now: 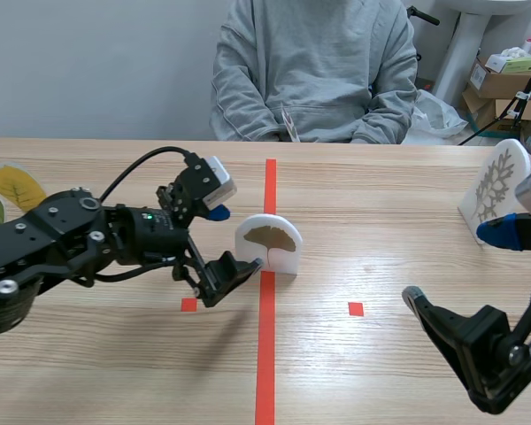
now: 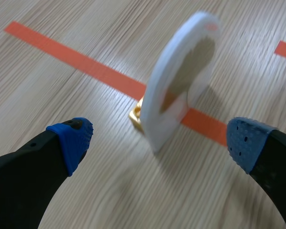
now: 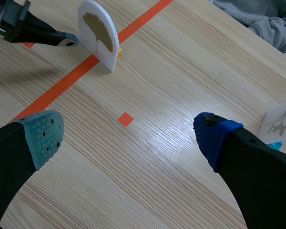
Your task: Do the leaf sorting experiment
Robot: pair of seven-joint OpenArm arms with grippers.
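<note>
Left pincer [image 1: 233, 241]: wide open, holding nothing. It sits just beside the ginkgo card [image 1: 268, 243]. In the left wrist view the card [image 2: 178, 81] stands ahead, between the two fingers. Contact between finger and card cannot be determined.

Right pincer [image 1: 460, 266]: wide open, holding nothing, above bare table [image 1: 380, 221].

Count:
- Two white arched cards stand upright: the ginkgo card, on the red tape line, and a branched-leaf card [image 1: 496, 190] near the right pincer, well apart from the first.
- One yellow leaf [image 1: 16, 186] at the table's left edge.
- One small yellow piece [image 2: 136, 114] at the ginkgo card's base.
</note>
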